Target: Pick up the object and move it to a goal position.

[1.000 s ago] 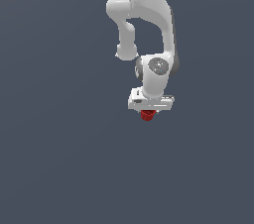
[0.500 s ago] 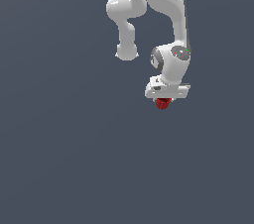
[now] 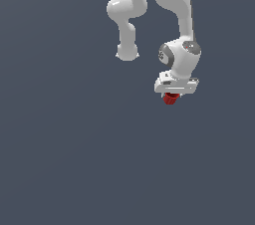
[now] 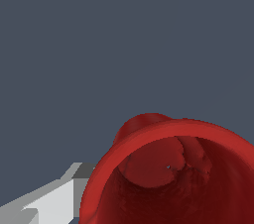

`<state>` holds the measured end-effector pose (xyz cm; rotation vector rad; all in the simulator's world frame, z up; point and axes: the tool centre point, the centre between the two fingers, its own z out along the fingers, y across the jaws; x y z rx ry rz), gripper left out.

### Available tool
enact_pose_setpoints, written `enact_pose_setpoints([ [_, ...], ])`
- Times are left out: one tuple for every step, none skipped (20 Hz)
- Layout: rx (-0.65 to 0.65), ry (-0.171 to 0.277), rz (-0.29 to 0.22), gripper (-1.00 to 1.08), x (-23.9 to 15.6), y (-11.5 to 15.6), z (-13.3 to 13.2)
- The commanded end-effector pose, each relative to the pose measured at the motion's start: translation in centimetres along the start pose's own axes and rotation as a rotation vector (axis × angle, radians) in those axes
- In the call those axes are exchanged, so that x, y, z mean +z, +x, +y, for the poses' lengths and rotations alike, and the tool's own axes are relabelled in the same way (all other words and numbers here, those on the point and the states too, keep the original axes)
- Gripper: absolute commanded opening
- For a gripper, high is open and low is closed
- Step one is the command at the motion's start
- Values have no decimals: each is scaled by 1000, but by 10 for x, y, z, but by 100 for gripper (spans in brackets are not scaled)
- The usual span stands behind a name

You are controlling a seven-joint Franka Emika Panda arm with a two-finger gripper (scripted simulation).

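The object is a small red cup-shaped cylinder [image 3: 171, 99]. It hangs just under my white gripper [image 3: 174, 93], which is shut on it and holds it off the ground. In the exterior view the pair is right of the middle, in the upper half. In the wrist view the red cup [image 4: 173, 173] fills the near part of the picture with its open mouth toward the camera. One white finger [image 4: 47, 200] shows beside it; the other finger is hidden behind the cup.
A flat dark grey-blue surface [image 3: 74, 159] fills the exterior view on all sides. The white arm [image 3: 172, 5] comes down from the top of that view, with its base [image 3: 127, 12] to the exterior view's left.
The gripper has carried the red cup toward the exterior view's right and slightly higher. The arm's wrist has turned with it. The grip on the cup has not changed.
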<state>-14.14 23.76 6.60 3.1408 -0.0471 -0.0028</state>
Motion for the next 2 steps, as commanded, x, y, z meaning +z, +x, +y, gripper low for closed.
enact_pose_setpoints([
  [2, 0, 2, -100, -1, -1, -3],
  [2, 0, 2, -100, -1, -1, -4],
])
